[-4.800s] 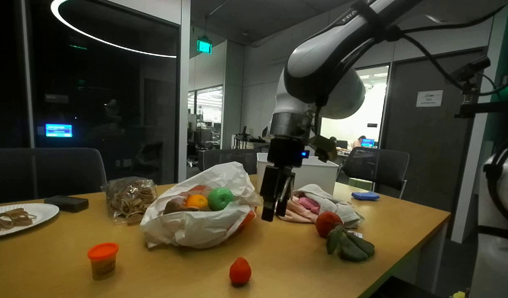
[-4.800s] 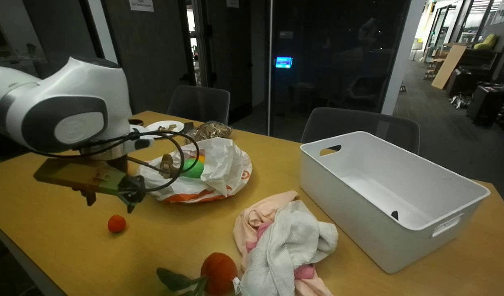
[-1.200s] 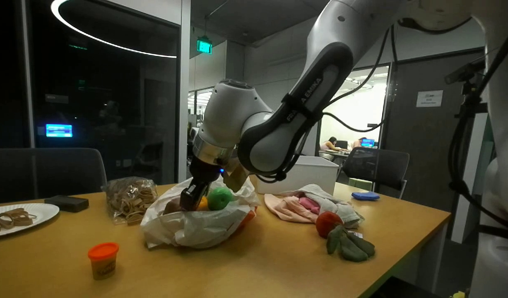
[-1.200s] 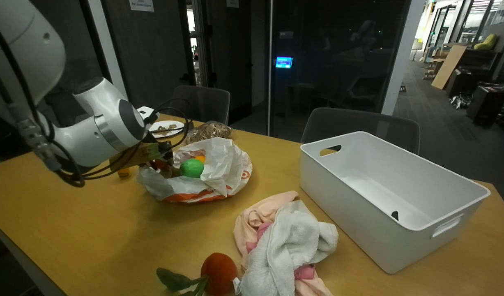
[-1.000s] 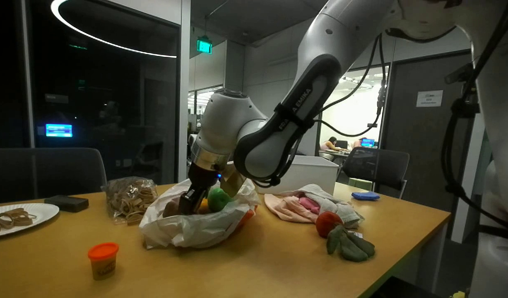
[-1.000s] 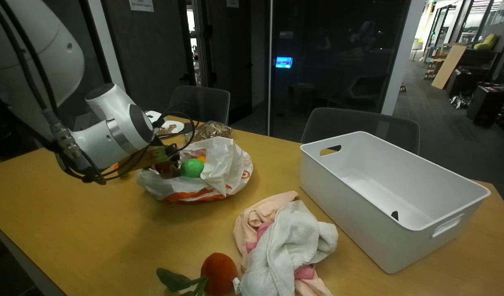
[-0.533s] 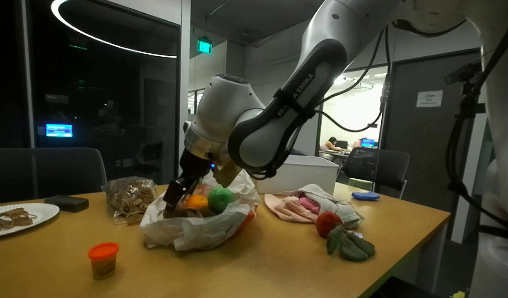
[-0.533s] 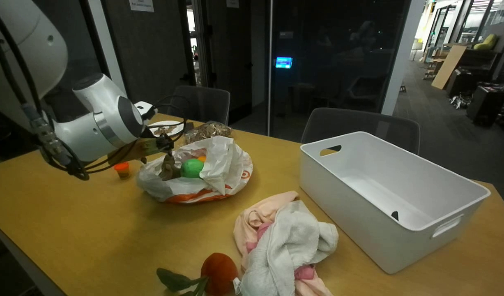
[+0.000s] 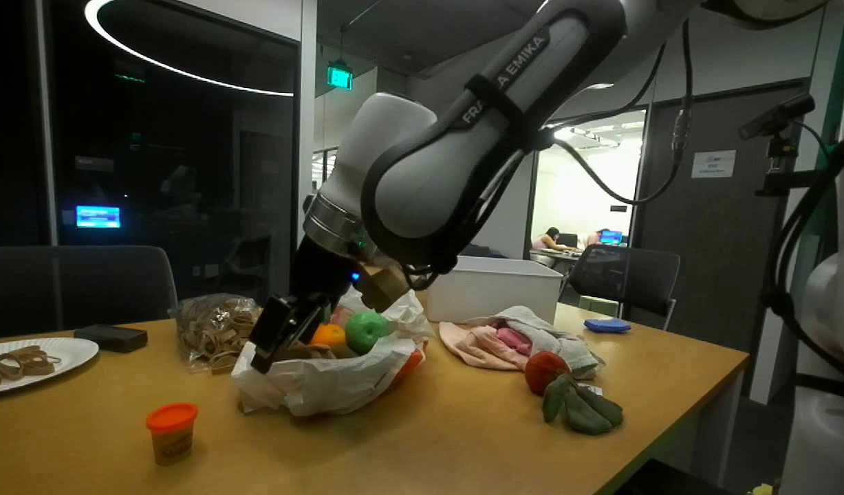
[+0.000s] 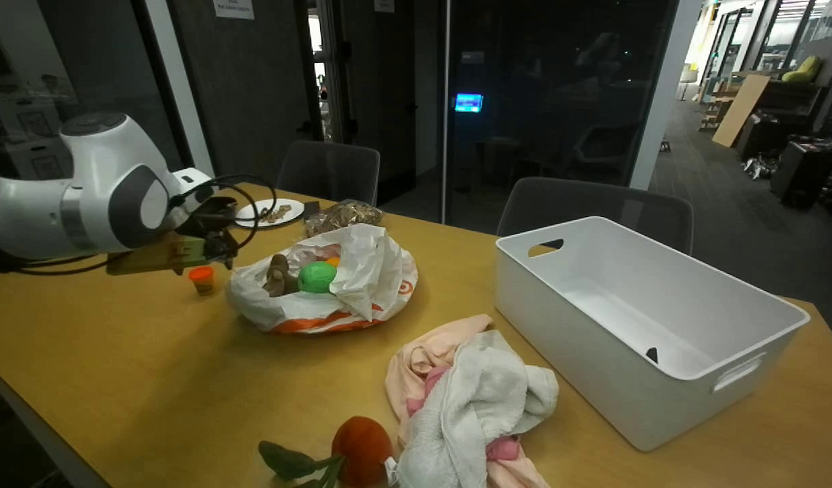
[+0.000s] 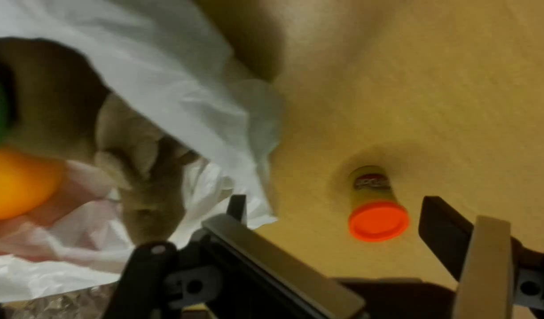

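Black gripper (image 11: 336, 207): empty, fingers (image 11: 444, 235) spread way apart, nothing gripped.
White bag (image 11: 183, 91): basically the closest thing, off toward 9 o'clock in the wrist view, with one fingertip over its edge (touching or just above, honestly can't tell).
Brown plush toy (image 11: 150, 212): lying in the bag, also about 9 o'clock from the finger gap, long axis roughly 10:30 to 4:30, head at the 4:30 end. Orange fruit (image 11: 23, 184) beside it, toward 8.
Orange-lidded tub (image 11: 377, 215): upright on the table (image 11: 453, 110), apart from bag and fingers. Wrist view puts it near 3 o'clock from mid-gap, closer to that side's finger, axis 12 to 6 with the lid toward 6. In an exterior view the tub (image 9: 171, 443) is more like 7:30 from the fingertips.
Arm (image 9: 422, 182): just the one; in an exterior view it slants in from 2 o'clock, wrist bent, gripper tilted so the tips aim at 7 rather than straight down.
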`<state>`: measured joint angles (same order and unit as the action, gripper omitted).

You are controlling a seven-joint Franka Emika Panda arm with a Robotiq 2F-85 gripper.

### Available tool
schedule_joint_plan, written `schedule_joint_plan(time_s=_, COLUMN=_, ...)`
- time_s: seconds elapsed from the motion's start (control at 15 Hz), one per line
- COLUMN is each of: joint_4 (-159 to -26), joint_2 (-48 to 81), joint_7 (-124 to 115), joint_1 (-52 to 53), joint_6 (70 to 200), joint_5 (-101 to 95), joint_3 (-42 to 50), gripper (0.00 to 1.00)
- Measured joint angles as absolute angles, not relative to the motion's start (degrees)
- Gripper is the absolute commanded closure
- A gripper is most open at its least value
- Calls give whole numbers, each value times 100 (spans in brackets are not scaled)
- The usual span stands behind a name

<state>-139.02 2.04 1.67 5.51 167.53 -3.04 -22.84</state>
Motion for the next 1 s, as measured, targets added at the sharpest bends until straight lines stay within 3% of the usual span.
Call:
schedule_joint_plan(time_s=0.4, joint_4=-14129, joint_2=-33, joint_7=437, joint_1=1046, joint_6=16692, joint_5=487, joint_3=-2625, gripper=0)
schedule_joint_plan(time_s=1.0, joint_4=-13904, joint_2=120, joint_7=-2049, joint_1=1051, joint_6=16284, joint_5=-2672, joint_3=-2577, gripper=0)
